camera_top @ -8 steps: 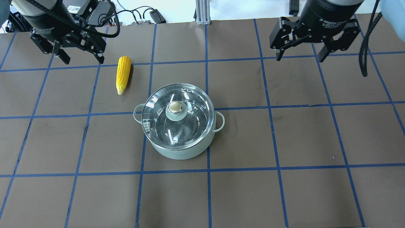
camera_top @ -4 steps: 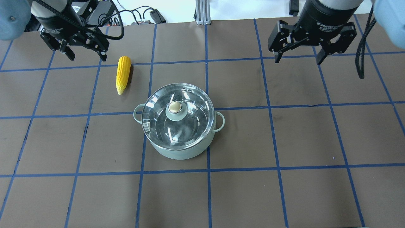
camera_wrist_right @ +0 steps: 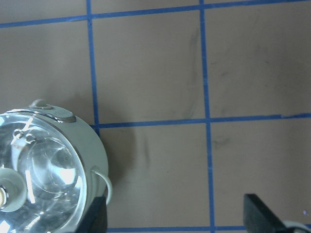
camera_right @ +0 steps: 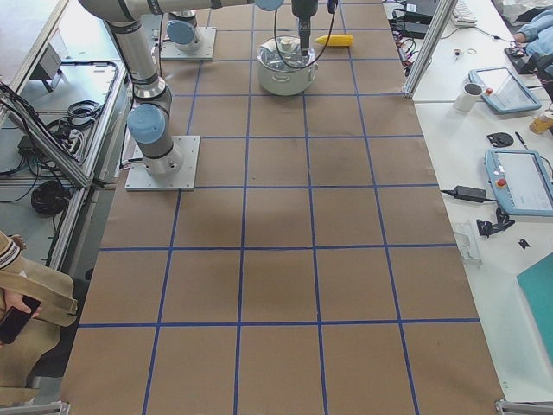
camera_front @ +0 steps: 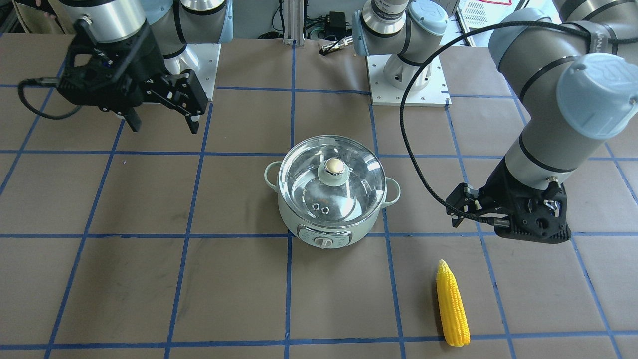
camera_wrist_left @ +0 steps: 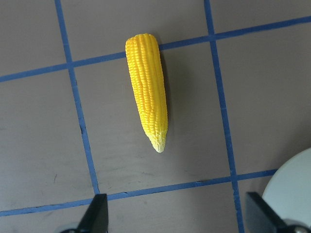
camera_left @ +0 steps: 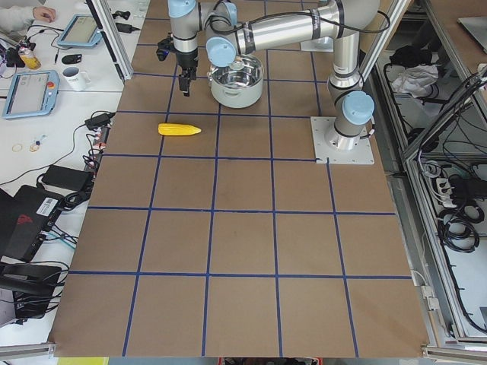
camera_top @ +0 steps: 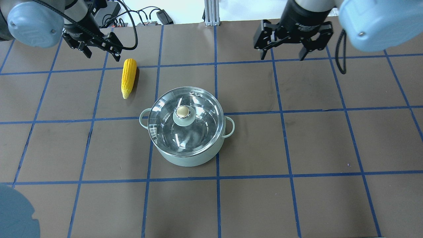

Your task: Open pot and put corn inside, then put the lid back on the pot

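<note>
Right gripper (camera_top: 282,59) shifted inward; only front and right wrist views show the pot's (camera_front: 291,222) dial (camera_front: 325,243).

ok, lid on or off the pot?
On. The lid covers the pot fully, rim to rim; the corn lies outside on the table.

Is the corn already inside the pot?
No, the corn lies on the table beside the pot, apart from it, and the lid sits on the pot.

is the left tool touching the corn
Apart. The left wrist view shows the corn lying alone, with bare table between its pointed tip and the open left tool at the frame's bottom edge.
</note>
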`<state>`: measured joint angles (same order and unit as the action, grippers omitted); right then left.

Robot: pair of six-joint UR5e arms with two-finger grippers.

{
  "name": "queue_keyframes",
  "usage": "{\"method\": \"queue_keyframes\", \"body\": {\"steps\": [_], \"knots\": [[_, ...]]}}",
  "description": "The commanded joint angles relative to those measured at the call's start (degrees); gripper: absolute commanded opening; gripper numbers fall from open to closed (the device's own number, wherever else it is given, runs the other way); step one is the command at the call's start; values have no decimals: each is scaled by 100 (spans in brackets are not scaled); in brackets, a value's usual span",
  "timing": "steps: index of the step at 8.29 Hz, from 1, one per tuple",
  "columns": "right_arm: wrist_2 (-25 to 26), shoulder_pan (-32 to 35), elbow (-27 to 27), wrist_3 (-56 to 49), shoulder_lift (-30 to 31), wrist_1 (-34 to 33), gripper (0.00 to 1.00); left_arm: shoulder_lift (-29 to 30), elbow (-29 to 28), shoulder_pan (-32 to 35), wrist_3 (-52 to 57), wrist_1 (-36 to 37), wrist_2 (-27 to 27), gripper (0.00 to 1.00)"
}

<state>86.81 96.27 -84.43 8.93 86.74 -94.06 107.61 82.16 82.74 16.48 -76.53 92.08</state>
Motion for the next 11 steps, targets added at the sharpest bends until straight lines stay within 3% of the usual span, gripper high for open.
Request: {"method": "queue_keyframes", "body": {"steps": [1, 3, 5, 6, 11], "knots": [[-42, 1040, 75, 902, -604, -744, 100, 601, -33, -12, -4, 425, -23, 100], [-60, 1567, 84, 1767, -956, -1227, 100, 1129, 11, -30, 31, 1252, -41, 100], [-7, 2077, 128, 2689, -1316, -1527, 100, 1498, 2, -30, 31, 1368, -32, 100], [324, 2385, 128, 2946, -1535, -1641, 100, 1639, 37, -39, 275, 1673, -23, 100], [529, 2555, 84, 3072, -1977, -1669, 98, 2045, 20, -320, 286, 1694, -40, 100]]}}
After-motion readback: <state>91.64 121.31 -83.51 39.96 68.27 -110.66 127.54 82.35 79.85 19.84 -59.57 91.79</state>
